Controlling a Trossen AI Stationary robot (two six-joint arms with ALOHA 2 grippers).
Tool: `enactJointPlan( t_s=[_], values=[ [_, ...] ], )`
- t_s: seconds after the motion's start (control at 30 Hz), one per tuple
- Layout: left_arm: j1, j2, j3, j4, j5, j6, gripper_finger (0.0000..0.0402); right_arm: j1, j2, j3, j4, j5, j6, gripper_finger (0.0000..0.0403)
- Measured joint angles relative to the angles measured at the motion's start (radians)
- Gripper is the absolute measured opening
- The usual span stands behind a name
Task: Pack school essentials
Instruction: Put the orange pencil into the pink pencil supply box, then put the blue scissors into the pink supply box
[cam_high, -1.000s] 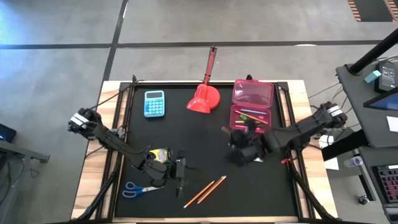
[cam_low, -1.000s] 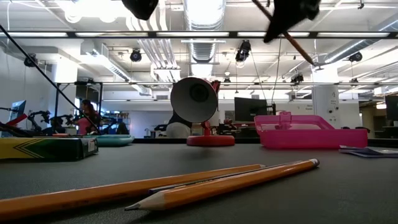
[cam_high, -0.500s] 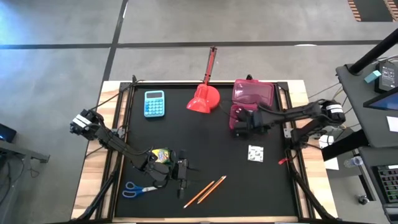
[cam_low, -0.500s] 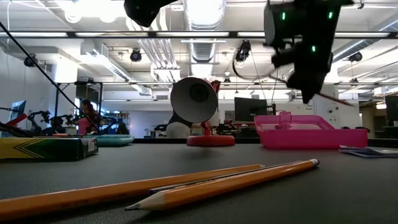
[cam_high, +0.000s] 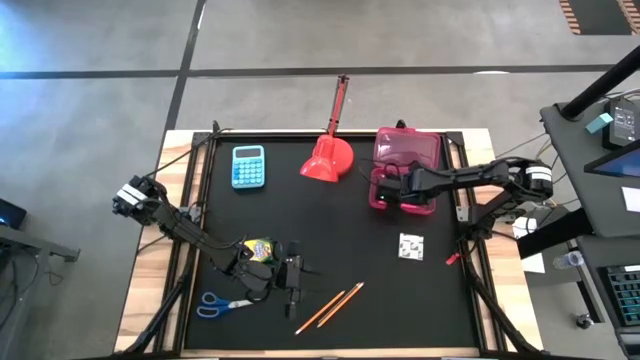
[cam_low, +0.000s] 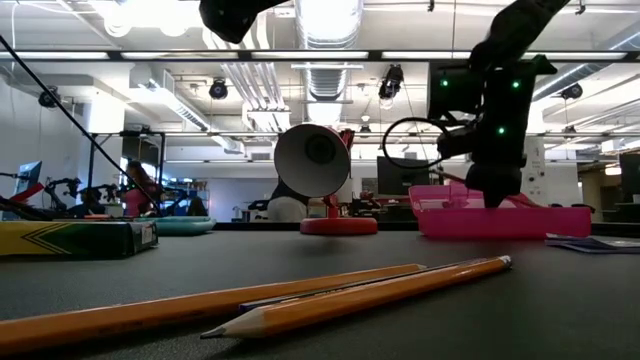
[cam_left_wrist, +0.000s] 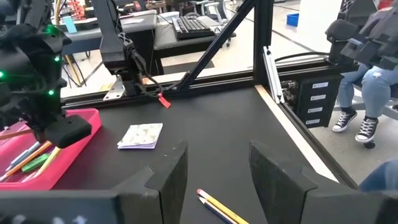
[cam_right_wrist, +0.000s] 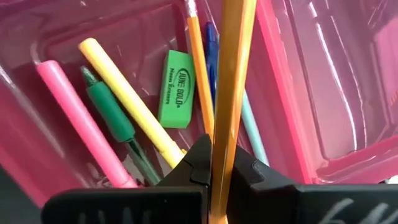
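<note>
Over the pink case (cam_high: 407, 150) at the far right of the counter (cam_high: 330, 215), the right pincer (cam_high: 405, 188) is hovering above the near tray, its fingers closed tight on an orange pencil (cam_right_wrist: 230, 81). Seen from the right wrist, the pencil is running straight out between the fingers and over the tray's contents: a green eraser (cam_right_wrist: 175, 89), a yellow marker (cam_right_wrist: 130, 99), a pink marker (cam_right_wrist: 78, 121), a green pen (cam_right_wrist: 115, 121), another orange pencil (cam_right_wrist: 198, 68), a blue pen (cam_right_wrist: 212, 43) and a pale teal pen (cam_right_wrist: 253, 134). From counter level the dark wrist is standing just above the case's edge.

At the near left, the left pincer (cam_high: 292, 283) is waiting low over the counter with its fingers apart and nothing between them. Just left of it the crayon box (cam_high: 258, 248) is lying beside the arm, and the blue-handled scissors (cam_high: 218, 305) are lying nearer, toward the left corner. Two orange pencils (cam_high: 330, 307) are lying side by side to the right of the left pincer, on the near part of the counter. A white speckled square (cam_high: 411, 245) is sitting on the right, apart from the case on its near side. On the far side, a light-blue calculator (cam_high: 248, 166) and a red desk lamp are resting well apart from both pincers.
</note>
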Motion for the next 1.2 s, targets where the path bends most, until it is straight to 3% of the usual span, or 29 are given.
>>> enactJointPlan(
  t_s=[0.17, 0.43, 0.6, 0.73, 0.93, 1.2],
  values=[
    [0.004, 0.0, 0.0, 0.0, -0.001, 0.002, 0.0153, 0.0, 0.0, 0.003, 0.0, -0.04, -0.018, 0.0029],
    [0.014, 0.0, 0.0, -0.004, -0.007, 0.002, 0.0153, 0.001, 0.0, 0.005, -0.013, -0.05, 0.004, 0.0092],
    [0.013, 0.0, 0.0, -0.071, -0.007, -0.047, 0.0153, 0.002, -0.008, 0.079, -0.176, -0.048, 0.095, 0.0117],
    [0.013, 0.0, 0.0, -0.204, -0.007, -0.19, 0.0153, 0.026, -0.022, 0.165, -0.297, -0.073, 0.188, 0.0125],
    [0.002, 0.0, 0.0, -0.508, 0.017, -0.493, 0.0153, 0.149, -0.073, 0.243, -0.297, -0.124, 0.284, 0.012],
    [-0.064, -0.001, 0.0, -0.908, 0.253, -0.835, 0.0153, 0.411, -0.109, 0.262, -0.235, -0.123, 0.426, 0.0115]
  ],
)
